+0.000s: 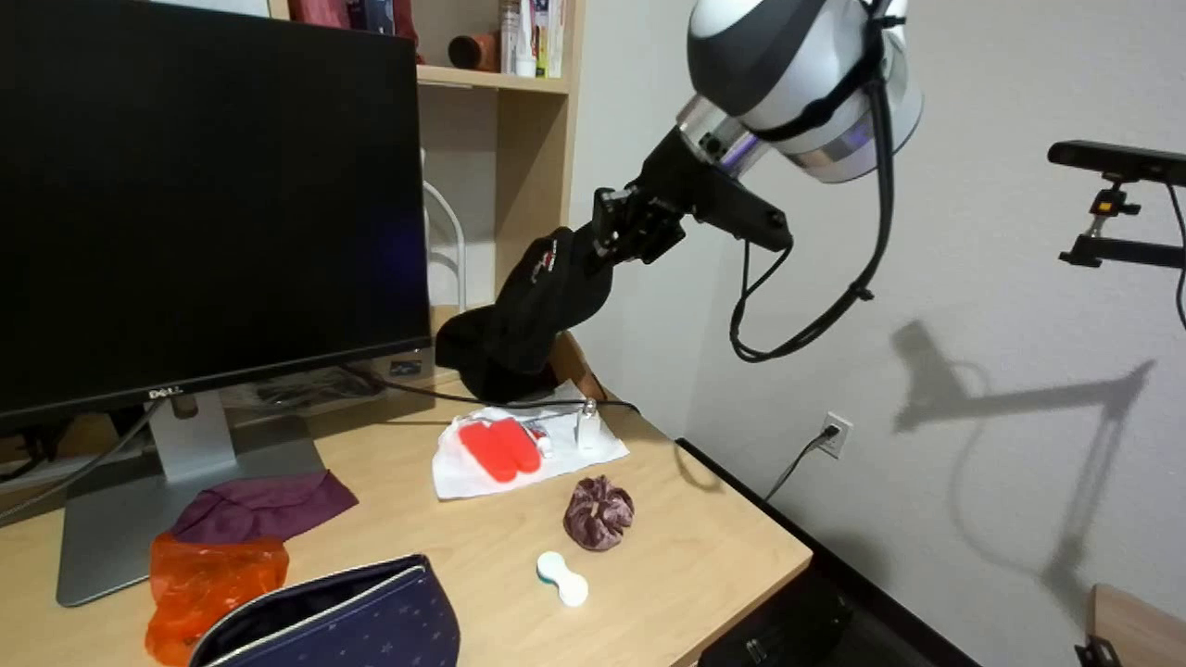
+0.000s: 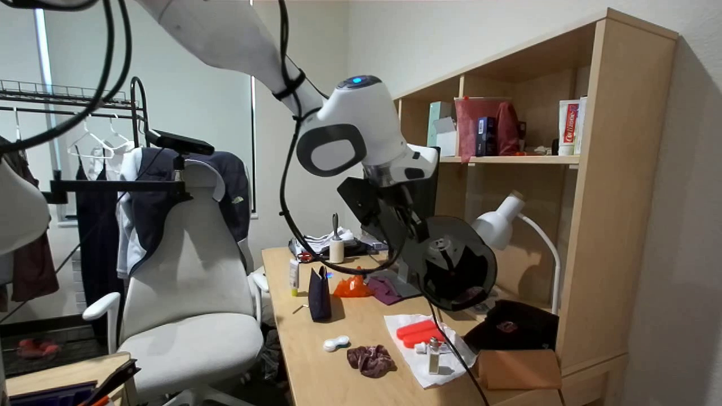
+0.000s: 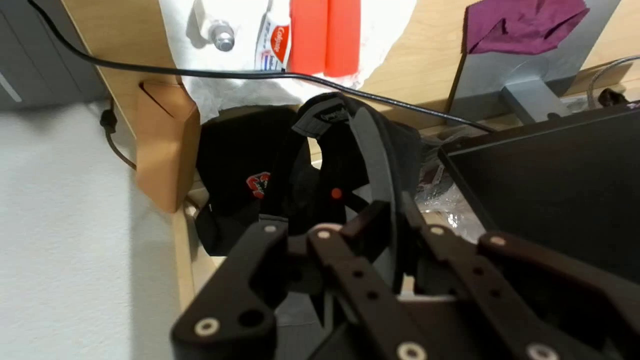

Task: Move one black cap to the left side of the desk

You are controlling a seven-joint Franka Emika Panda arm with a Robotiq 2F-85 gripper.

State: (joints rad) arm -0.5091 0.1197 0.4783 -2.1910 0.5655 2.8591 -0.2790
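The gripper (image 1: 607, 233) pinches a black cap (image 1: 545, 295) aloft, above the desk (image 1: 686, 556) near its back corner by the wall (image 1: 778, 398). The carrying step seems in hand; the next move should swing clear of the screen (image 1: 213, 204) toward the left edge before letting go.

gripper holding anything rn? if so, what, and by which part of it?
A black cap, pinched by its edge between the fingers. Can't tell whether the brim is what's caught.
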